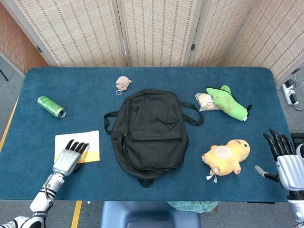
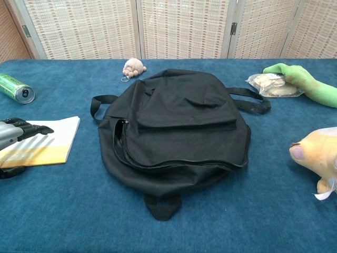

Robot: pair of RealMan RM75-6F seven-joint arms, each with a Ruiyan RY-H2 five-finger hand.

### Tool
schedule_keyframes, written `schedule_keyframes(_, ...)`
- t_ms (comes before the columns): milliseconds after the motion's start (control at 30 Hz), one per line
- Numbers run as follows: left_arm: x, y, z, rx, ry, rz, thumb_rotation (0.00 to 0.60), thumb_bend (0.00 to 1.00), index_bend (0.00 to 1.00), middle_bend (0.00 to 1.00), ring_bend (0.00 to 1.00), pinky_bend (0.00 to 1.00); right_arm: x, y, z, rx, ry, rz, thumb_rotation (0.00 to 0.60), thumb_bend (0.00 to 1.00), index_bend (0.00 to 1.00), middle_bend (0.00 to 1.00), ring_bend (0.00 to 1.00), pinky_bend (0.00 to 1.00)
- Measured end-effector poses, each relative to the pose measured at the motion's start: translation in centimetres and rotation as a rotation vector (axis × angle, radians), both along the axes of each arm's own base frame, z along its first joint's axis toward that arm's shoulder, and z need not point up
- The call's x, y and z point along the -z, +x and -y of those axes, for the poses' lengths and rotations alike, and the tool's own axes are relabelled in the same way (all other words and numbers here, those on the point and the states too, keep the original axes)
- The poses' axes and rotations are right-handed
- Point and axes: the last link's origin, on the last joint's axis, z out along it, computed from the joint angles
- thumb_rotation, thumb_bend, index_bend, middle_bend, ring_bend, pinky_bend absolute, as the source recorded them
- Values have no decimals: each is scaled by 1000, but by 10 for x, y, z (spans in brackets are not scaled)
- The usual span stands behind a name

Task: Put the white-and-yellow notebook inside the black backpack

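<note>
The white-and-yellow notebook (image 1: 80, 144) (image 2: 48, 141) lies flat on the blue table, left of the black backpack (image 1: 149, 133) (image 2: 176, 126). The backpack lies flat in the middle of the table, with its side zipper partly open toward the notebook. My left hand (image 1: 69, 158) (image 2: 16, 133) reaches over the notebook's near edge. Its fingers are stretched out above the cover and its thumb is low by the edge; it holds nothing. My right hand (image 1: 284, 160) stands open with fingers spread at the table's right edge, far from both objects.
A green can (image 1: 51, 106) lies at the far left. A small beige plush (image 1: 123, 83) sits behind the backpack. A green toy (image 1: 229, 102) and a snack bag (image 1: 204, 100) lie at the right rear, and a yellow plush (image 1: 227, 156) sits between the backpack and my right hand.
</note>
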Motion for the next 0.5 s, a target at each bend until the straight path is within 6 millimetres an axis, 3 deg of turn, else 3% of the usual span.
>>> schedule_keyframes(500, -4, 2, -12, -22, -14, -24, 600, 341, 56, 131, 116, 79, 0, -1, -1, 6, -2, -2, 600, 41, 0, 0, 30, 0)
